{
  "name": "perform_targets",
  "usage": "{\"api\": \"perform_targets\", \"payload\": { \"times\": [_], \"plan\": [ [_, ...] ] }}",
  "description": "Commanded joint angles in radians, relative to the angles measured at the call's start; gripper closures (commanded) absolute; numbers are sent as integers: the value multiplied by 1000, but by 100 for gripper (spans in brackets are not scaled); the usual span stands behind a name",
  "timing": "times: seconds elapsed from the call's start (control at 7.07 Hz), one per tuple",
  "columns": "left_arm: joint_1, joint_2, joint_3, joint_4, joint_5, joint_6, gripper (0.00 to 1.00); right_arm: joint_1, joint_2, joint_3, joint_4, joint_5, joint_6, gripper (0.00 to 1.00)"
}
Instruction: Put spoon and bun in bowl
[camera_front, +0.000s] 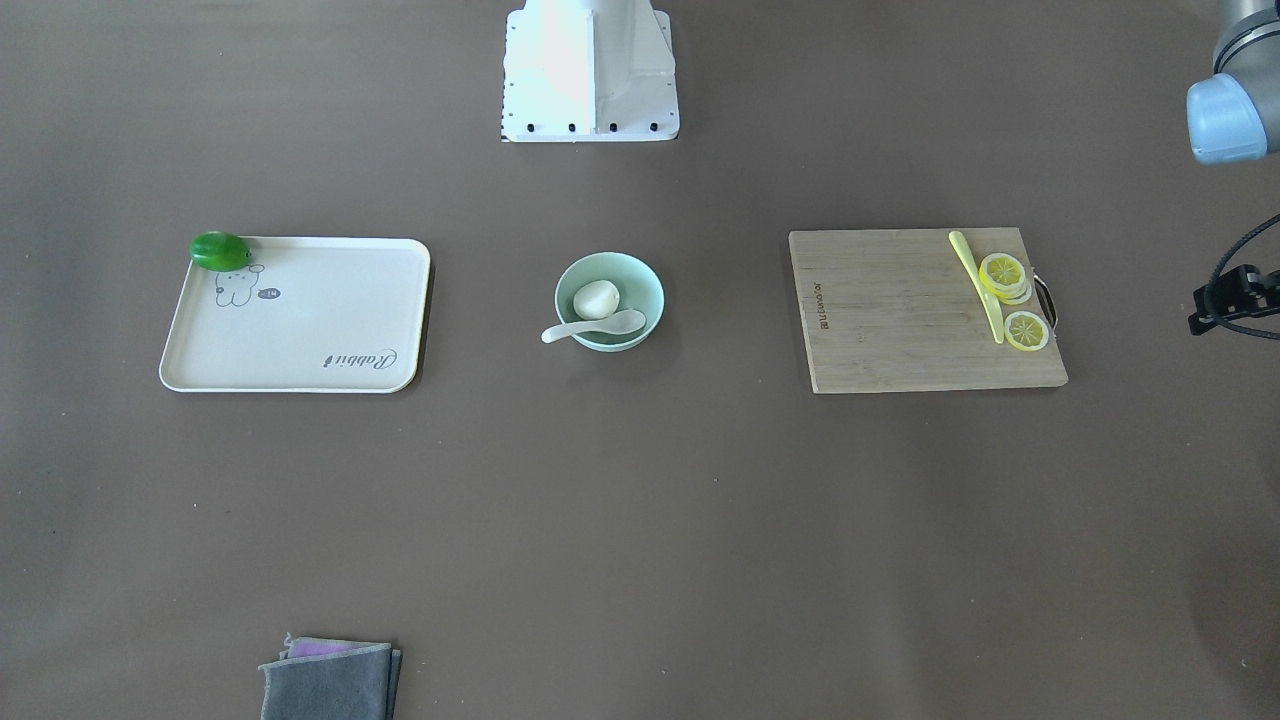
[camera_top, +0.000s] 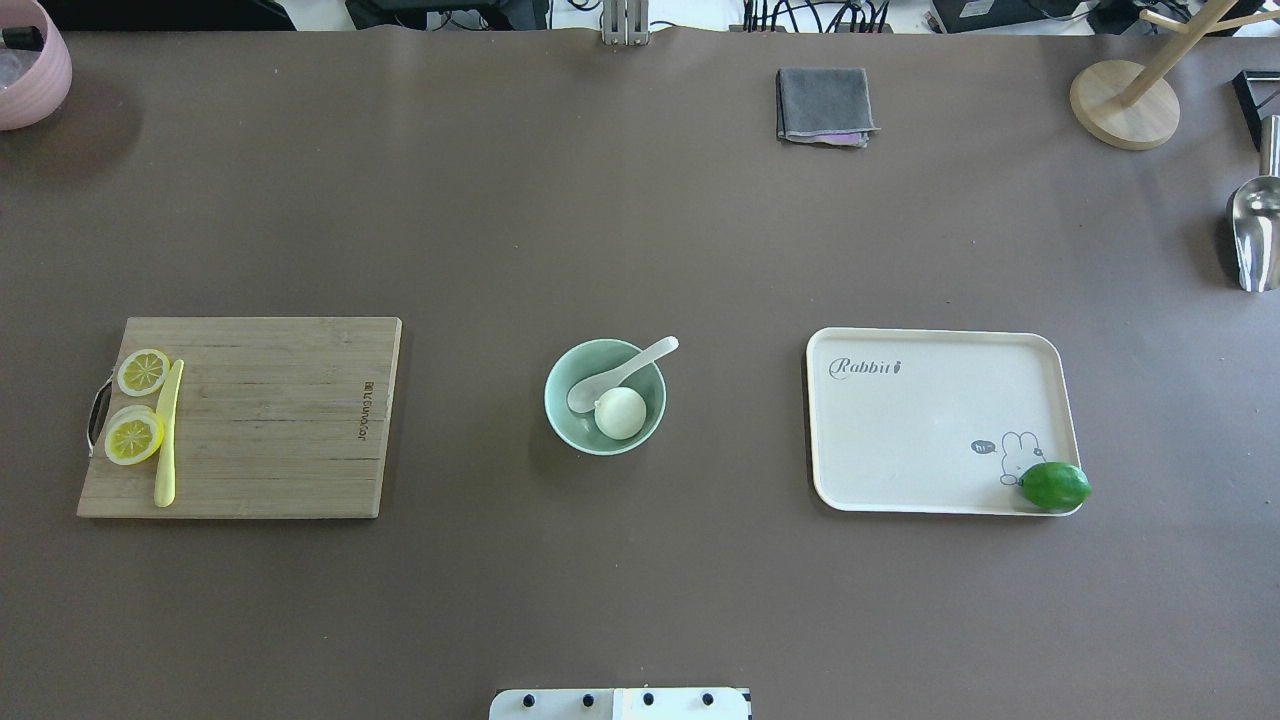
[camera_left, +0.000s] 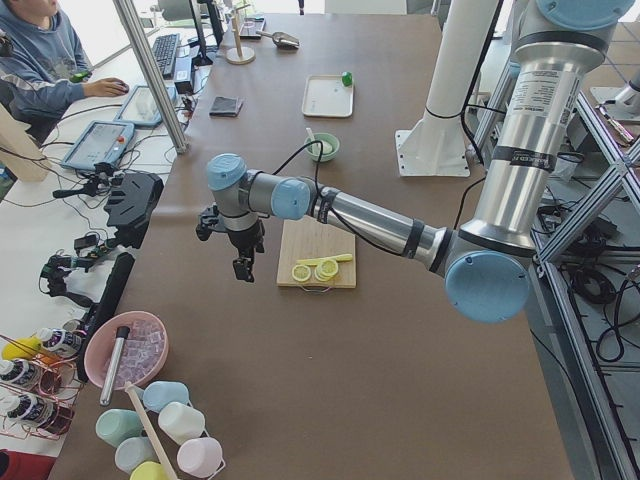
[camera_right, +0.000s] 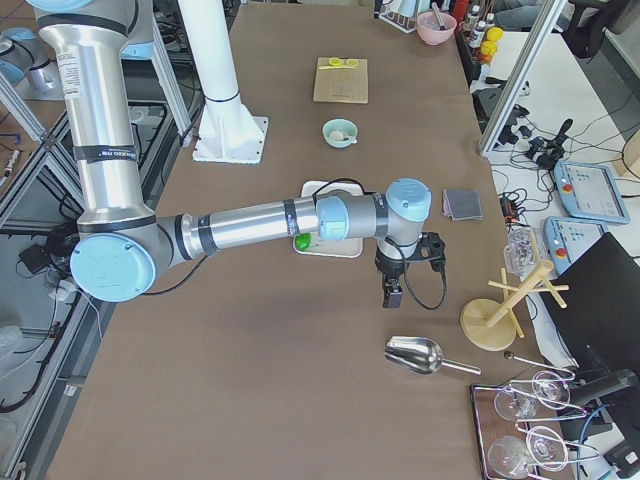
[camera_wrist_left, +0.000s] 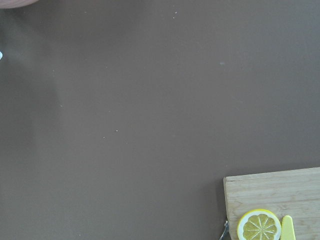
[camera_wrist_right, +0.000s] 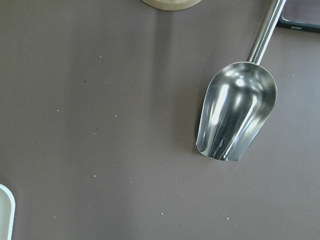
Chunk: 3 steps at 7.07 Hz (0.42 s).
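Note:
The pale mint-green bowl (camera_top: 556, 415) stands at the table's middle, also in the front view (camera_front: 645, 280). The white bun (camera_top: 620, 413) lies inside it (camera_front: 596, 298). The white spoon (camera_top: 640, 362) rests with its scoop in the bowl and its handle over the rim (camera_front: 585, 328). My left gripper (camera_left: 242, 268) hangs above the table beyond the cutting board's outer end. My right gripper (camera_right: 392, 295) hangs past the tray, near the metal scoop. Both are far from the bowl, and I cannot tell whether either is open or shut.
A wooden cutting board (camera_top: 270, 420) with lemon slices (camera_top: 143, 372) and a yellow utensil (camera_top: 167, 440) lies left. A cream tray (camera_top: 930, 420) with a green lime (camera_top: 1053, 485) lies right. A grey cloth (camera_top: 823, 103), metal scoop (camera_wrist_right: 237, 112) and wooden stand (camera_top: 1125, 100) sit far.

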Motion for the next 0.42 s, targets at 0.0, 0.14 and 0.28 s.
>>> {"api": "perform_targets", "payload": {
  "times": [0.0,0.14,0.28],
  "plan": [
    [-2,2,-27,-3,1,-3,2,1,1,14,3,6,2,0],
    [-2,4,-26,-5,1,-3,2,1,1,13,3,14,2,0],
    [-2,4,-32,-3,1,-3,2,1,1,11,3,14,0,0]
  ]
}}
